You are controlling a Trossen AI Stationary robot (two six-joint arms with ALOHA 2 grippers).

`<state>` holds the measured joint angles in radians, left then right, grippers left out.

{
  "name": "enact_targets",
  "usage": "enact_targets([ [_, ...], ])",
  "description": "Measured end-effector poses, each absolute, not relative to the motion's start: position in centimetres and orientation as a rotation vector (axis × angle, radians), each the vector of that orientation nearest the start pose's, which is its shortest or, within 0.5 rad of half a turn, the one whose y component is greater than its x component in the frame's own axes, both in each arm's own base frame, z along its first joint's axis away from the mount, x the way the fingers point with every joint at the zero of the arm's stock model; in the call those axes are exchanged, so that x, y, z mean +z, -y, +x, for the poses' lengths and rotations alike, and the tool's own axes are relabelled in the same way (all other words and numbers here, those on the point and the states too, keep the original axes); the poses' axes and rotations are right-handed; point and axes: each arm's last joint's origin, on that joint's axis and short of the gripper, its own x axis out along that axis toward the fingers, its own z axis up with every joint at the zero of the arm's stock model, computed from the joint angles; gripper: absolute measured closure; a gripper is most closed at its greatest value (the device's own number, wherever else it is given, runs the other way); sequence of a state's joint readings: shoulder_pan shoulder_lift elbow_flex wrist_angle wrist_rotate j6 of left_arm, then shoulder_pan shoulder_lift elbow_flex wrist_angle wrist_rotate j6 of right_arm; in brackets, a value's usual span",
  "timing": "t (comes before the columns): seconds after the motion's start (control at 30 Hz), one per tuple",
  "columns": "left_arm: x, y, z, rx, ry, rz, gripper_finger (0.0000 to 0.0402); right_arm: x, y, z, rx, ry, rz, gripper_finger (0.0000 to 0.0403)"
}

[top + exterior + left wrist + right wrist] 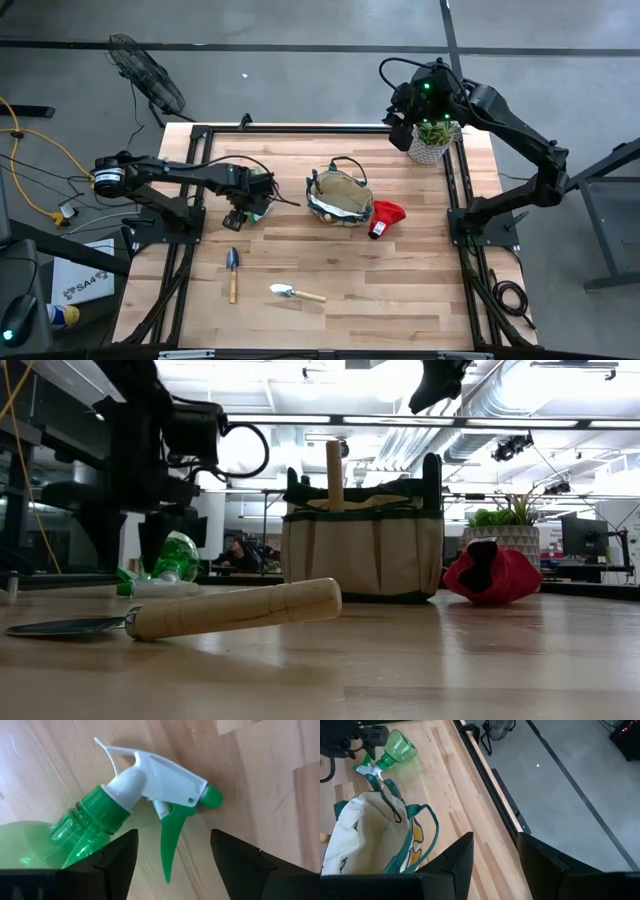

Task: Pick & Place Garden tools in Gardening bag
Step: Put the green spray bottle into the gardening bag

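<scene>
A green spray bottle with a white head and green trigger lies on its side on the table, left of the bag. My left gripper is open just above it, one finger on each side of the trigger and neck. It also shows in the high view. The tan bag stands upright with a wooden handle sticking out. A red item lies against its right side. Two wooden-handled trowels lie nearer. My right gripper is open and empty, high above the far right.
A green plant in a pale pot stands at the table's far right corner, under my right arm. Dark frame rails run along the table's left, right and far sides. Bare wood lies at the near right.
</scene>
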<state>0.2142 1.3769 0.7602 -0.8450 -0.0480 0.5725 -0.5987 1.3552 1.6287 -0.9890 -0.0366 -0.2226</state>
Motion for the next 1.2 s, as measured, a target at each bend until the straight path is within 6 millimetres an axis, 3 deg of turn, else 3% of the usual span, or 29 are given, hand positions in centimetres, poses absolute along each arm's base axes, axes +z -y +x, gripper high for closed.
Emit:
enact_targets([
  [0.63,15.7,-4.7,20.6,-0.179,-1.426,0.379,0.0169,42.2,14.3,21.2,-0.468,-0.737,0.049,0.0258],
  [1.2,15.7,-4.6,20.8,-0.192,-1.399,0.35,0.0316,42.2,14.3,21.2,-0.472,-0.735,0.061,0.0258],
])
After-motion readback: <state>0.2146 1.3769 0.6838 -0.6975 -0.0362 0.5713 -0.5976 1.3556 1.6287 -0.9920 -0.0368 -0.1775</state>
